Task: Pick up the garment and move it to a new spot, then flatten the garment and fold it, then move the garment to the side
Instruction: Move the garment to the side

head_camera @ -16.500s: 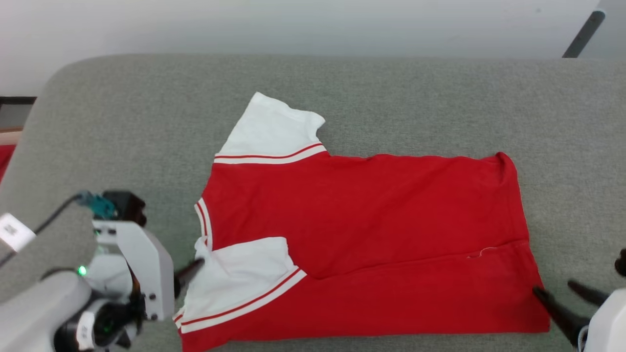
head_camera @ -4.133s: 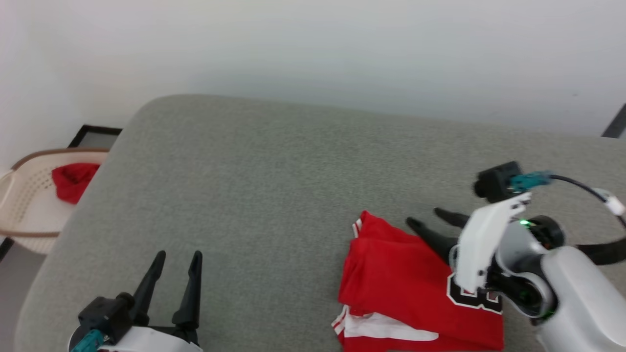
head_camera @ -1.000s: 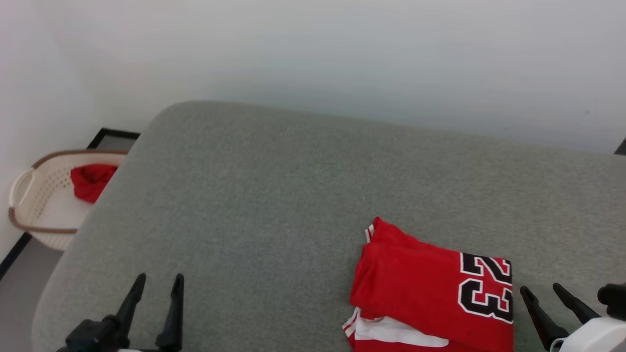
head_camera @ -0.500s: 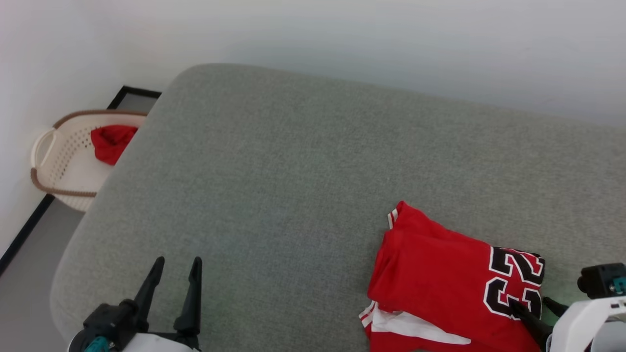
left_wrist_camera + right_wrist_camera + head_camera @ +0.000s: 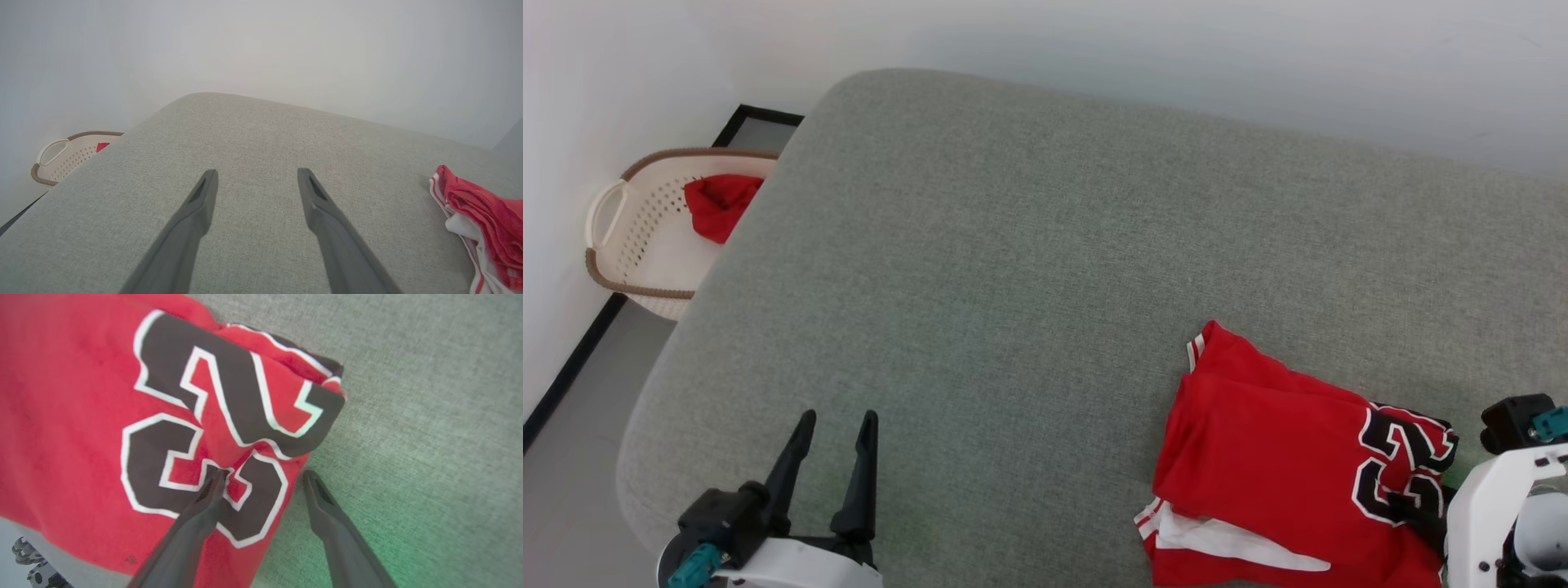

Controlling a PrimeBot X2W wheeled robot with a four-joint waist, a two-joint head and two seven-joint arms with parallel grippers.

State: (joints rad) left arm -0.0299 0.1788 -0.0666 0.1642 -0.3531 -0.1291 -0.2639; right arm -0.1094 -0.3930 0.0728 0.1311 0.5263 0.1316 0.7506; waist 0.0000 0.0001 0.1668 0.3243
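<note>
Bright, soft, even light, faint shadows; the garment (image 5: pixel 81 416) blurs close up, green glow beside it.

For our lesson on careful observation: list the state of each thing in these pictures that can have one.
Shirt: folded, lying on the cushion.
Left fingers: open, empty, above bare cushion.
Right fingers: open, one tip on the shirt's number, gripping nothing.
Basket: upright, holding a red cloth.
Red cloth: crumpled, in the basket.

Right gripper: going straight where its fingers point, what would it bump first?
Probably the garment: the right gripper has one finger touching its black number, the other just off its edge.
</note>
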